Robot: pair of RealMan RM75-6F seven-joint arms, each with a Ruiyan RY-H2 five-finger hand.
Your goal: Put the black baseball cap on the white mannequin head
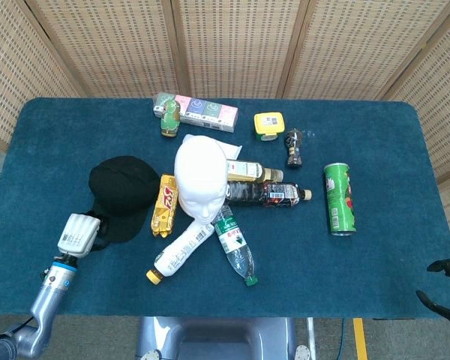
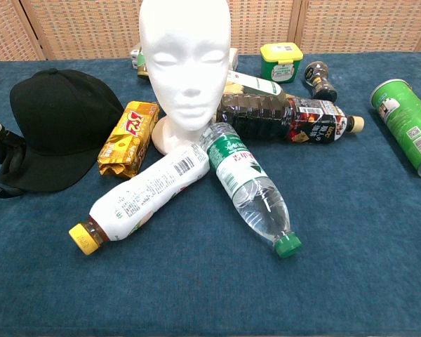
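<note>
Touching the black cap's [image 1: 123,196] brim: left robot hand [image 1: 78,235] (front-left edge)

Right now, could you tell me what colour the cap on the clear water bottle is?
Green; the cap shows best in the chest view.
</note>
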